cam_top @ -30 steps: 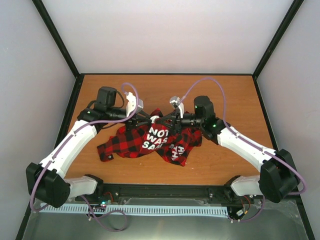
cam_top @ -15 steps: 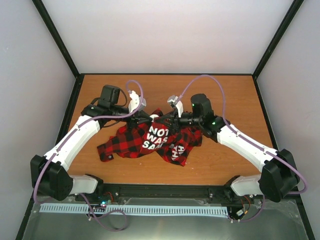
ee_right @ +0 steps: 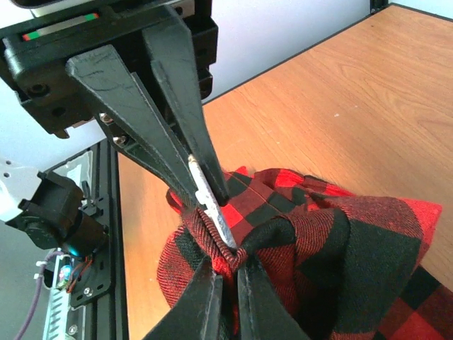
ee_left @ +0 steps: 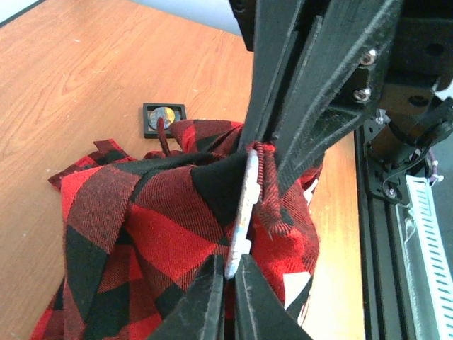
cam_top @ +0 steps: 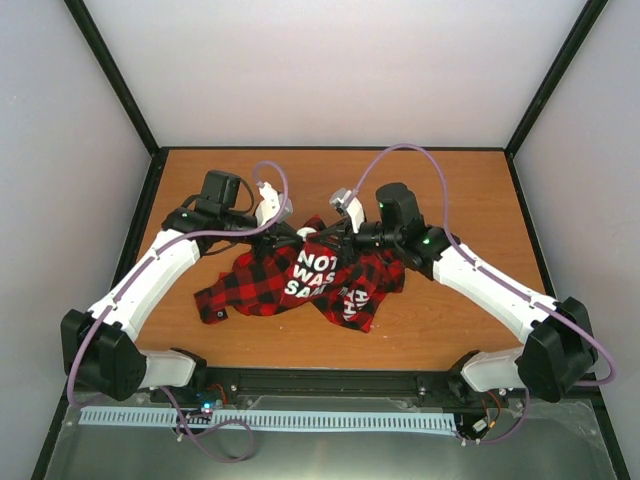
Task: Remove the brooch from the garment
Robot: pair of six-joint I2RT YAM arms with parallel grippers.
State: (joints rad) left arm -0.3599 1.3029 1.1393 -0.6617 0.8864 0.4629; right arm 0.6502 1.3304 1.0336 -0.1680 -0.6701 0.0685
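I am seeing the garment (cam_top: 300, 285) lying crumpled mid-table (cam_top: 450, 190), one fold lifted into a peak, with a small black square piece (ee_left: 164, 117) lying on the wood just beyond it. Checked cloth is bunching round the brooch (ee_left: 242, 205), a slim pale bar. Both arms are reaching inward, tips meeting: the left gripper (ee_left: 228, 283) is pinching the bar's end, and the right gripper (ee_right: 226, 283) is squeezing the fold beside it.

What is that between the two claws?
A pinched-up fold of the checked shirt with a thin pale strip along it; both wrist views show it.
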